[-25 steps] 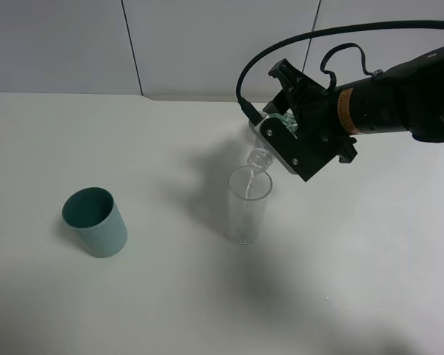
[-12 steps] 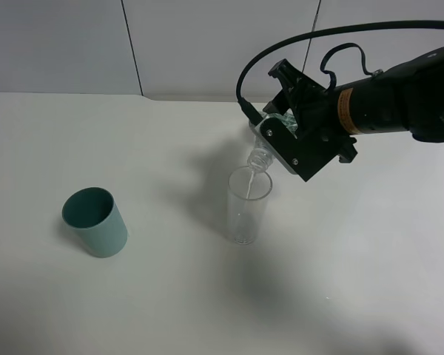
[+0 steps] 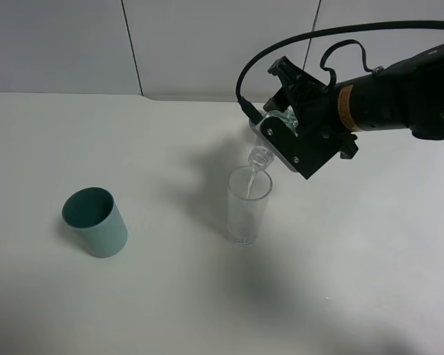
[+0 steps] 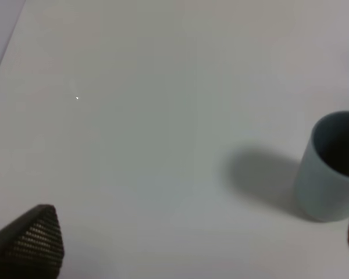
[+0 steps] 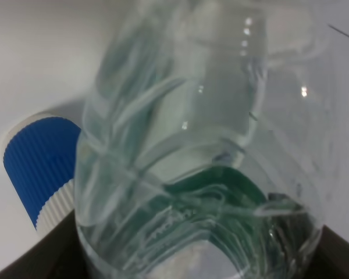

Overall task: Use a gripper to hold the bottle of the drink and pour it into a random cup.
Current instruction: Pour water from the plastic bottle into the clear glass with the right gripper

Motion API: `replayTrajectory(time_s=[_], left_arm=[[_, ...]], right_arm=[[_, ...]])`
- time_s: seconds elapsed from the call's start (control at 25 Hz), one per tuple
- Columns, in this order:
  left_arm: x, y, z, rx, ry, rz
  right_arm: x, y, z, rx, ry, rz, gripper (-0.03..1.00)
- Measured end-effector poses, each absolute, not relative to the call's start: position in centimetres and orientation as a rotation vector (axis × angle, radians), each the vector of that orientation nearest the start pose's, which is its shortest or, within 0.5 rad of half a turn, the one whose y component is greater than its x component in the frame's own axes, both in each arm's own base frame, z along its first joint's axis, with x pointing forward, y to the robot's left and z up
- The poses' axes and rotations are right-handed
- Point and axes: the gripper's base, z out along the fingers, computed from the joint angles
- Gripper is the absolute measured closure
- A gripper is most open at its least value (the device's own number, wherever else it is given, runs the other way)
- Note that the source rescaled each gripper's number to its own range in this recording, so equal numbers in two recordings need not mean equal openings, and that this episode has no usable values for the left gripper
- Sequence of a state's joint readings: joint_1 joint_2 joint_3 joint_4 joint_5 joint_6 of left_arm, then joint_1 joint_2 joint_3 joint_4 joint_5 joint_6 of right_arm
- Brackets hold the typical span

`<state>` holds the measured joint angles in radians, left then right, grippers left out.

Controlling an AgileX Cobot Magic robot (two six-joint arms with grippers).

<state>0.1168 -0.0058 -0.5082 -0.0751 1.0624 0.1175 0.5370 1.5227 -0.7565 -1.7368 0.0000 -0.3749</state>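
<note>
My right gripper (image 3: 283, 118) is shut on the bottle of the drink (image 3: 260, 156) and holds it tilted, neck down, over the clear cup (image 3: 247, 211) at the table's middle. A thin stream runs from the bottle's mouth into the cup's opening. In the right wrist view the clear ribbed bottle (image 5: 198, 145) with its green label fills the frame between the dark jaws. My left gripper (image 4: 200, 238) shows only in its own wrist view, open, with nothing between its fingertips (image 4: 32, 241).
A teal cup (image 3: 95, 221) stands upright at the left of the table, and it also shows in the left wrist view (image 4: 330, 168). A white cup with a blue band (image 5: 41, 168) appears beyond the bottle in the right wrist view. A black cable (image 3: 333, 31) arcs above the right arm.
The right gripper has stayed still and keeps the bottle tipped over the clear cup. The teal cup has not moved.
</note>
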Motion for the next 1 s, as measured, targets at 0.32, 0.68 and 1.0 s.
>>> replayTrajectory(time_s=[0.32,0.68,1.0], left_arm=[[-0.62,-0.67,27.95,0.005,2.03,0.058],[-0.62,-0.67,27.95,0.005,2.03,0.058],[-0.62,-0.67,27.95,0.005,2.03,0.058]], right_arm=[[25.91,16.07,20.95,-2.327,0.548,-0.816,0.97],[25.85,16.17,20.96,-2.33,0.54,-0.825,0.97],[25.85,16.17,20.96,-2.332,0.536,-0.827,0.97]])
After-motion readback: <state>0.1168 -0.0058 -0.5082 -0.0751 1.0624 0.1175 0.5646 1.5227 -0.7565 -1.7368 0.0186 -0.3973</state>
